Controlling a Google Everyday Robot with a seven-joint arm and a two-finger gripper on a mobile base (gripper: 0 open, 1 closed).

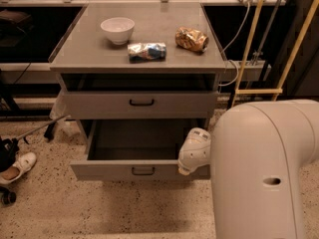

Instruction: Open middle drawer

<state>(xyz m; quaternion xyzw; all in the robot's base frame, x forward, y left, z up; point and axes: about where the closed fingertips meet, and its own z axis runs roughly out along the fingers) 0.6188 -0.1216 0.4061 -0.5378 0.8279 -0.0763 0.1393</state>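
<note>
The middle drawer point(109, 170) is a wide grey metal drawer with a small black loop handle point(143, 171). It stands pulled out from the cabinet, and its dark empty inside point(137, 138) shows. Above it, the upper drawer point(99, 103) with its own black handle stands partly open. The lowest drawer is hidden under the open one. My gripper point(186, 168), on a white wrist, is at the right end of the middle drawer's front, touching its top edge. My big white arm housing point(264, 173) fills the lower right.
On the cabinet top point(75, 59) are a white bowl point(117, 29), a blue-and-silver snack bag point(146, 52) and a brown snack bag point(191, 39). Yellow poles and cables stand at the right. A shoe point(17, 166) lies on the speckled floor at the left.
</note>
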